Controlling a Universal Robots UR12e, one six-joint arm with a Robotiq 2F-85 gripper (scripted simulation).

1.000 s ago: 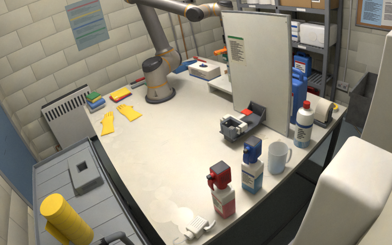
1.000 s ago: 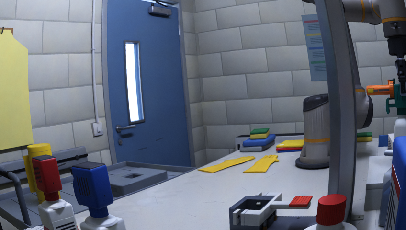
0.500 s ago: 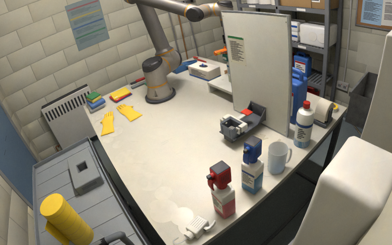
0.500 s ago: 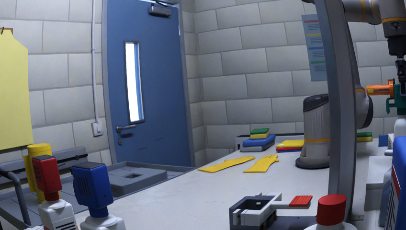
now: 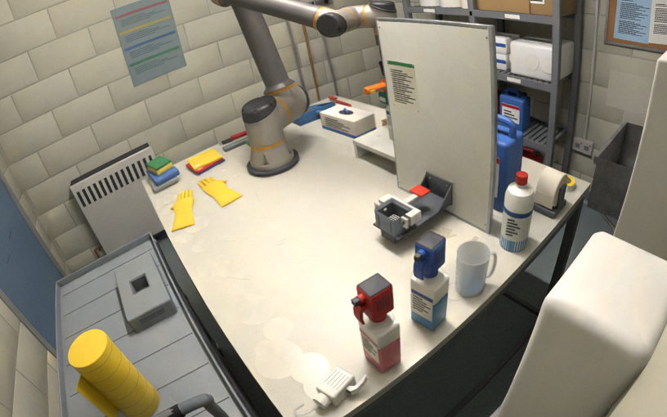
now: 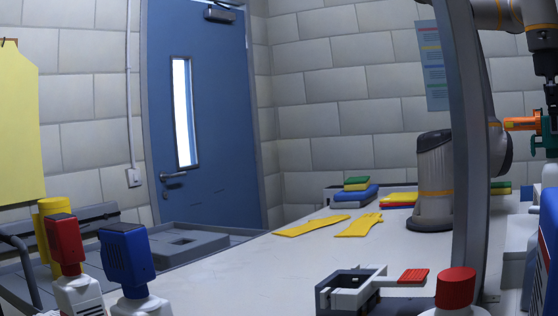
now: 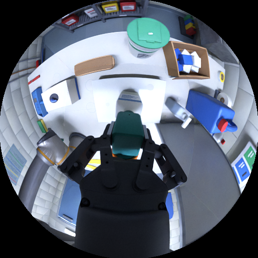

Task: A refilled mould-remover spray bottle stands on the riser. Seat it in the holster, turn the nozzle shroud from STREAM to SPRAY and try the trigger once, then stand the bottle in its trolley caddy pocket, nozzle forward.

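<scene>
The mould-remover bottle stands on the white riser (image 7: 106, 101) at the back of the bench, behind the upright white panel (image 5: 438, 118). Its green spray head (image 7: 126, 136) carries an orange nozzle (image 6: 522, 123) that points toward the arm's base. My gripper (image 7: 127, 142) comes down from above and I grip the green head between my fingers. The grey holster (image 5: 410, 209) with its red tab sits at the panel's foot on the near side. The trolley caddy pocket (image 5: 140, 284) is a grey block with a square hole on the trolley at the bench's left end.
A cardboard box (image 7: 189, 60) of small packs and a green-lidded tub (image 7: 145, 36) sit behind the riser. A red-headed spray bottle (image 5: 376, 322), a blue-headed one (image 5: 429, 280) and a cup (image 5: 471, 268) stand near the front edge. Yellow gloves (image 5: 201, 199) lie left.
</scene>
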